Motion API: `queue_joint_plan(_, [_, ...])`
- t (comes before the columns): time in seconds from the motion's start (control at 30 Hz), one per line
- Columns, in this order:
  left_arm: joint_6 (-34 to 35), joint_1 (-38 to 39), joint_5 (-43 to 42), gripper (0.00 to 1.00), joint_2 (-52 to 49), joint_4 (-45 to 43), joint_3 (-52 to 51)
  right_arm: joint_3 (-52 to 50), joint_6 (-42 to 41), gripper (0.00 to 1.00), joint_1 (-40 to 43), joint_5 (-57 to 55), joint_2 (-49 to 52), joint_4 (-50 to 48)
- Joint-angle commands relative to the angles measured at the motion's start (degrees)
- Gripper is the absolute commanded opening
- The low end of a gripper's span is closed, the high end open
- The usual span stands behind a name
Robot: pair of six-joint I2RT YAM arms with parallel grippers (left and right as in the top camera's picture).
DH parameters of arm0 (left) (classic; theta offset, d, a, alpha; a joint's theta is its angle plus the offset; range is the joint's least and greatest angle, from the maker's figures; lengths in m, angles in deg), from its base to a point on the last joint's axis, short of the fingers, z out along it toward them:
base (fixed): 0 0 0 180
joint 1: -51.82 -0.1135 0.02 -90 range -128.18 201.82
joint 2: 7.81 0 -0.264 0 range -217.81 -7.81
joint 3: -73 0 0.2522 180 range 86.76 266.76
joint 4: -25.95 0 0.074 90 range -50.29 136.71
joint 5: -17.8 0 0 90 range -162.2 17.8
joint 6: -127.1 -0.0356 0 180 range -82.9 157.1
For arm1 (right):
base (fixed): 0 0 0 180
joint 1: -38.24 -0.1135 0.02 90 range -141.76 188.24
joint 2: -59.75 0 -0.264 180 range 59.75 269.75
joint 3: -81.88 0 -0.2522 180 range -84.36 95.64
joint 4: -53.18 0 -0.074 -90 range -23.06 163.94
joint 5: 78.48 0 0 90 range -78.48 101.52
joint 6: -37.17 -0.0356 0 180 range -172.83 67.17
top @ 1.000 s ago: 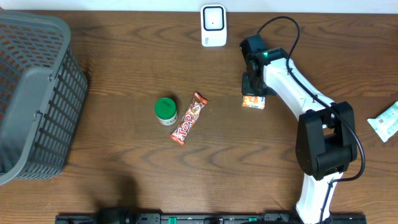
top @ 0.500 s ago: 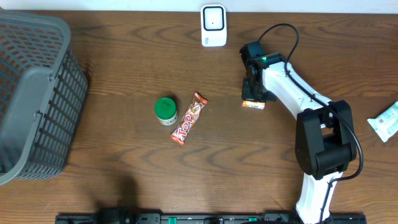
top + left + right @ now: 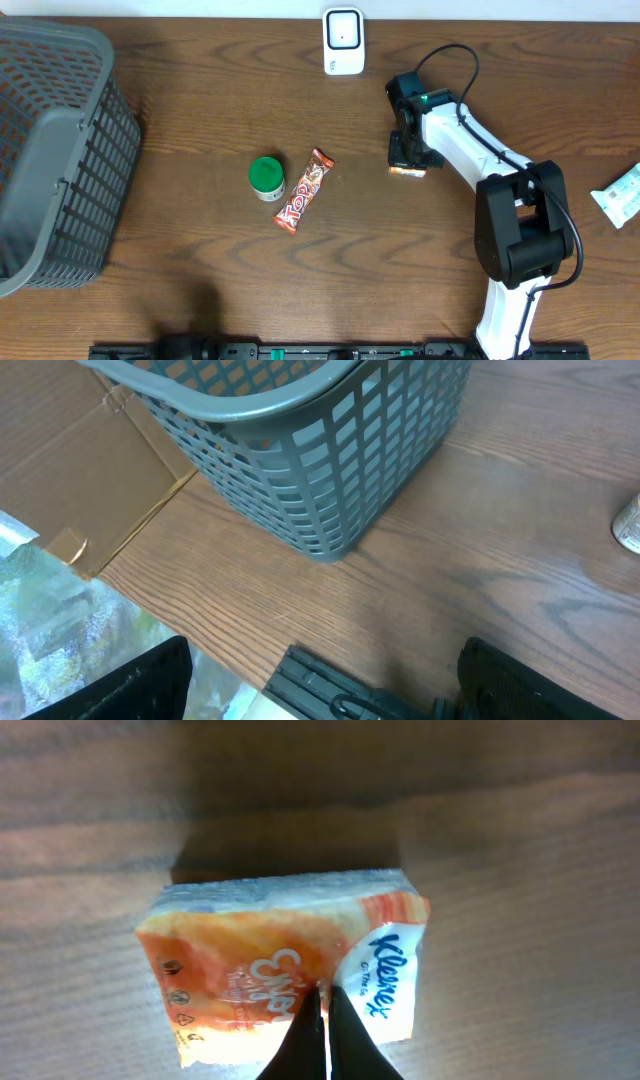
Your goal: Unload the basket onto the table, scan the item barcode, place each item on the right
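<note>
We see R gripper (image 3: 322,1020) w/ jaws together, empty, the orange Kleenex pack (image 3: 250,960) right below its tips, scanner (image 3: 342,40) well fwd-left of it, while L gripper (image 3: 320,685) has jaws wide apart, grey basket (image 3: 330,450) just ahead.
</note>
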Motion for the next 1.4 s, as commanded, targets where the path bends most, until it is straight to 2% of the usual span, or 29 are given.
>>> queue_joint_plan(0.0, [0.3,-0.1,0.3,0.86,0.5,4.4,0.2,3.5,-0.8,0.01,0.5,0.3,-1.2,3.6])
queue_joint_plan(0.1, [0.3,-0.1,0.3,0.86,0.5,4.5,0.2,8.4,-0.8,0.02,0.5,0.3,-2.8,8.0])
queue_joint_plan(0.13, [0.3,-0.1,0.3,0.86,0.5,4.5,0.2,10.1,-0.8,0.12,0.5,0.3,-3.3,9.3])
queue_joint_plan(0.17, [0.3,-0.1,0.3,0.86,0.5,4.5,0.2,12.0,-0.8,0.30,0.5,0.3,-4.0,10.9])
queue_joint_plan(0.2, [0.3,-0.1,0.3,0.86,0.5,4.5,0.2,13.3,-0.8,0.56,0.5,0.3,-4.4,11.9])
queue_joint_plan(0.23, [0.3,-0.1,0.3,0.86,0.5,4.5,0.2,14.4,-0.8,0.78,0.5,0.5,-4.8,12.9])
queue_joint_plan(0.3, [0.3,-0.1,0.3,0.86,0.5,4.5,0.2,15.6,-0.8,0.99,0.5,0.5,-5.2,13.9])
queue_joint_plan(0.5, [0.3,-0.1,0.3,0.86,0.5,4.5,0.2,13.8,-0.9,0.99,0.5,0.5,-4.9,13.7])
queue_joint_plan(0.7, [0.3,-0.1,0.3,0.86,0.5,4.5,0.2,6.4,-0.5,0.99,0.5,0.5,-4.9,6.8])
queue_joint_plan(0.93, [0.3,-0.1,0.3,0.86,0.5,4.5,0.2,0.3,6.1,0.99,0.5,0.5,-4.9,-0.6])
queue_joint_plan(1.37, [0.3,-0.1,0.3,0.86,0.5,4.4,0.2,-1.3,10.6,0.99,0.7,1.2,-4.9,-6.3])
